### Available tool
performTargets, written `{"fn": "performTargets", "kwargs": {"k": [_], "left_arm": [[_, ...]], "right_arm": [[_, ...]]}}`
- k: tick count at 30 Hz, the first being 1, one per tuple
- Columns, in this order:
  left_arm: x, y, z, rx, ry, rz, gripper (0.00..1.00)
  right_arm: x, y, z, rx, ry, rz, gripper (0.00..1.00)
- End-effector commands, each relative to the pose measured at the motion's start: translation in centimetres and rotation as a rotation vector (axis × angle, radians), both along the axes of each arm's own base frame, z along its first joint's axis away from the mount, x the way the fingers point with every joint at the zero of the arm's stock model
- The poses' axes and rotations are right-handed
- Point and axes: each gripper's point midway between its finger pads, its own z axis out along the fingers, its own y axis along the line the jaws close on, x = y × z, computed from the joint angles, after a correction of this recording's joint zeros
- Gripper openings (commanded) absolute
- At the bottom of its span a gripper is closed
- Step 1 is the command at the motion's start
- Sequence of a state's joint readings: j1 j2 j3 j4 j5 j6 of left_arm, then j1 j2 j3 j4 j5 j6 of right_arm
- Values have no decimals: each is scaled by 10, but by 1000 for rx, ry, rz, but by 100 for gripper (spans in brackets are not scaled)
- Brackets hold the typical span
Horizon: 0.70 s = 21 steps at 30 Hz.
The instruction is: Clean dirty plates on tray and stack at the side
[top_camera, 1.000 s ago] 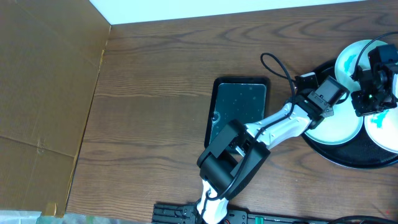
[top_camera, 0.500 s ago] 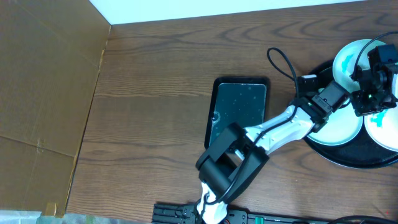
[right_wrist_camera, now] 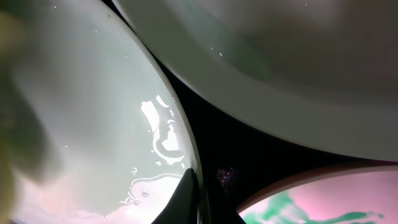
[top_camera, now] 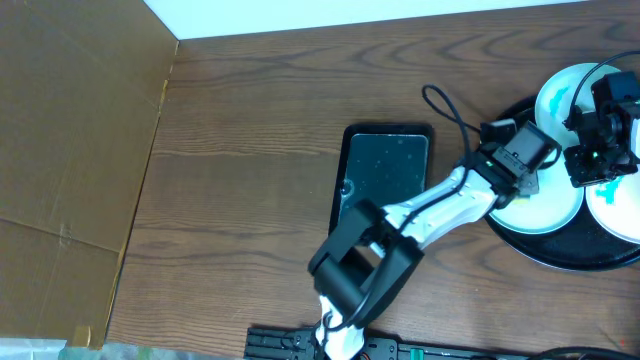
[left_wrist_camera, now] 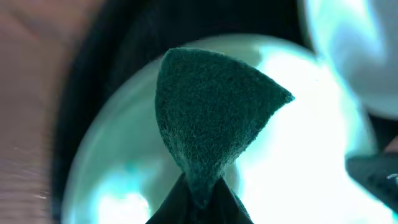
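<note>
Overhead: the left hand is hovering over the middle plate on the round tray, which is sitting at the right edge of the counter, near the rectangular tray.
Left wrist: the left hand is pinching a green sponge above that plate.
Right hand: closed, its tips are lying at a plate rim; whether it is gripping is unclear.
Dirty plates: the far plate and the right plate are sharing the tray.
Change: the left elbow is sitting further left than a second ago, while the right hand is staying put.
</note>
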State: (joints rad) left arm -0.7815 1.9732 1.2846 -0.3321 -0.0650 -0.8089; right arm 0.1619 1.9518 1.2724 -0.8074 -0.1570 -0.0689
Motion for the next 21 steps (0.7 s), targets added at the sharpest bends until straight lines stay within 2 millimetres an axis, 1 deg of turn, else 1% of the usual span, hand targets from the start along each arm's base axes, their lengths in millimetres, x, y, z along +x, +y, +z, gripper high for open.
{"fn": "performTargets", "kwargs": {"k": [1, 4, 7, 10, 12, 15, 16, 17, 21], "left_arm": [[-23, -6, -35, -9, 126, -13, 7], [-25, -1, -42, 8, 142, -8, 7], [-24, 10, -44, 51, 141, 7, 7], [-20, 30, -46, 146, 117, 13, 7], [-17, 44, -43, 207, 99, 13, 7], [-8, 66, -33, 302, 49, 40, 7], [-4, 73, -27, 328, 23, 57, 7], [-1, 77, -22, 339, 3, 69, 7], [8, 72, 0, 297, -55, 81, 7]], "right_arm": [[-2, -4, 3, -17, -4, -5, 1], [-2, -4, 3, -17, -5, -4, 1], [-2, -4, 3, -17, -5, -4, 1], [-2, -4, 3, -17, -4, -5, 1], [-2, -4, 3, -17, -5, -4, 1], [-2, -4, 3, -17, -5, -4, 1], [-2, -4, 3, -17, -5, -4, 1], [-2, -4, 3, -17, -5, -4, 1], [-2, -4, 3, -17, -5, -4, 1]]}}
